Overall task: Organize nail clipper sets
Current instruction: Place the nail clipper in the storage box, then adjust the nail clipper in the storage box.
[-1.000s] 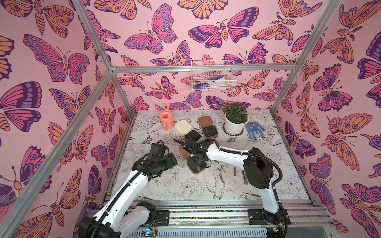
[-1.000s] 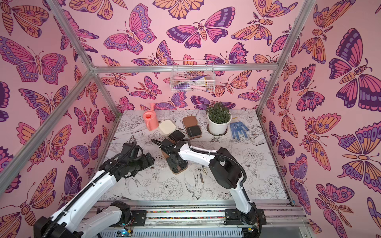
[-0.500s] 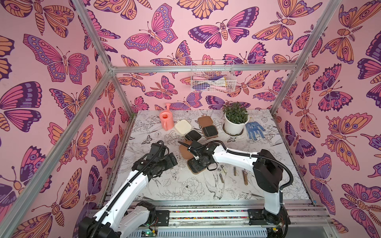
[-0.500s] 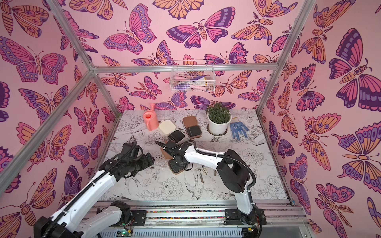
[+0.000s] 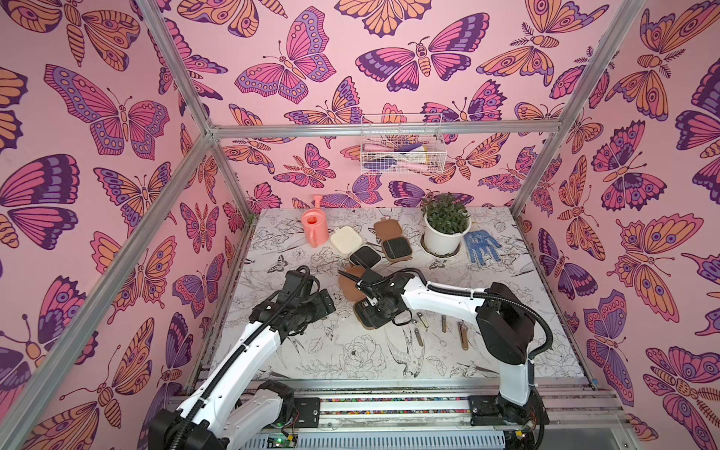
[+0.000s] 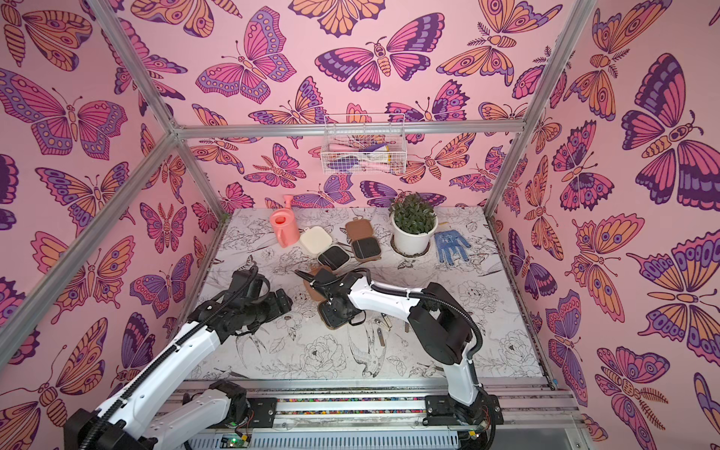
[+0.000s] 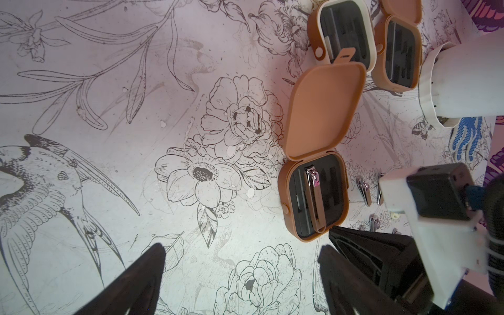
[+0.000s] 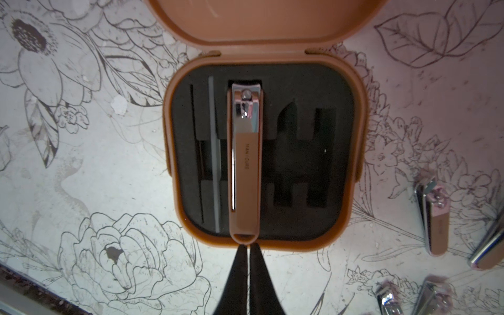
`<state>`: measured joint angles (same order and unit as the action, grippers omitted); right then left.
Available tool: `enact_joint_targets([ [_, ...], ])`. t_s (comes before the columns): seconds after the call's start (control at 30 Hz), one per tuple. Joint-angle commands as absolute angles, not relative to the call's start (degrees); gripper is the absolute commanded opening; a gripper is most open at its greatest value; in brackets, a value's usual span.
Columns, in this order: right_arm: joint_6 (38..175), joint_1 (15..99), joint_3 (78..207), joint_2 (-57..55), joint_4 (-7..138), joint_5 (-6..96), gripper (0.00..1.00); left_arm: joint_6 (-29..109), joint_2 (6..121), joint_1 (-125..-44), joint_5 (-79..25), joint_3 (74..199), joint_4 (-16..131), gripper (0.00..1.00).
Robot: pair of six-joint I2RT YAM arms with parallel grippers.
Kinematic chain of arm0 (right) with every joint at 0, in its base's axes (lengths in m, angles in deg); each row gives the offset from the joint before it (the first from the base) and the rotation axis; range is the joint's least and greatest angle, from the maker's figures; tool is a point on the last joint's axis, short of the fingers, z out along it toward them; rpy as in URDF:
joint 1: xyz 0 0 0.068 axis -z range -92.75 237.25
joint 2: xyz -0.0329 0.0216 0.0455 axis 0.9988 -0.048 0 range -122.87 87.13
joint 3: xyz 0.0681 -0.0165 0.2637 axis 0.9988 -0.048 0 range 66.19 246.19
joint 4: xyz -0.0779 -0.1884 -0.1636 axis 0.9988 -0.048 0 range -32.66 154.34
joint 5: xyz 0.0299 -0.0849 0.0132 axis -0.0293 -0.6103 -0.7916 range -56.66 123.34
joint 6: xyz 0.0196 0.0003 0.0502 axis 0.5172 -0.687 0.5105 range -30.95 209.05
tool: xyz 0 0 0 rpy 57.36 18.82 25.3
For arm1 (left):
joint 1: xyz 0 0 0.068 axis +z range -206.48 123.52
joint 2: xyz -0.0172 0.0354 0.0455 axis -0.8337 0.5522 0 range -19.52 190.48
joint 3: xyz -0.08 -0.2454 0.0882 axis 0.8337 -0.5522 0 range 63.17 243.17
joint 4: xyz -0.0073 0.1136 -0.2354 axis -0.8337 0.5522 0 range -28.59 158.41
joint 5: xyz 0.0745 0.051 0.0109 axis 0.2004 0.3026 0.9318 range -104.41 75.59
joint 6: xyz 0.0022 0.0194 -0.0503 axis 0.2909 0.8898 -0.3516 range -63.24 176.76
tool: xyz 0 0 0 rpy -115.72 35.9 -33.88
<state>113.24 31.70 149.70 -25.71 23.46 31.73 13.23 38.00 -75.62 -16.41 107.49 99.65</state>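
Observation:
An open tan case (image 8: 360,163) lies mid-table with its lid (image 8: 267,24) folded back, seen in both top views (image 5: 350,286) (image 6: 316,290). One tan-handled nail clipper (image 8: 245,163) sits in its black lining, also seen in the left wrist view (image 7: 315,199). My right gripper (image 8: 248,246) is shut, its tips right at the clipper's tail end over the case rim, nothing between them. My left gripper (image 7: 240,253) hangs open over bare table to the left of that case (image 5: 325,303). Several loose clippers (image 5: 443,323) lie right of the case.
An open cream case (image 5: 346,240) and another open tan case (image 5: 387,230) lie farther back. A pink watering can (image 5: 313,230), a potted plant (image 5: 446,226) and a blue dotted glove (image 5: 481,245) line the back. A wire basket (image 5: 401,148) hangs on the wall.
The right gripper's jaws have closed together over the open tan case, and its arm has swung slightly to the right. The left arm has not moved.

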Motion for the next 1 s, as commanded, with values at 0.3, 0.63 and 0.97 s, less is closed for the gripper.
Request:
enact_joint_targets([
  [0.3, 115.26, 31.79, 148.28, -27.12, 25.66, 34.04, 0.08, 13.73, 38.83, -75.31, -17.12, 107.12, 100.45, 0.9],
  [0.63, 115.75, 31.79, 147.5, -28.78, 26.94, 34.09, 0.07, 13.69, 39.19, -75.29, -17.48, 106.94, 100.1, 0.9],
  [0.97, 116.55, 31.79, 145.89, -30.55, 29.16, 33.89, 0.07, 13.55, 39.75, -75.3, -18.33, 106.77, 99.9, 0.9],
])
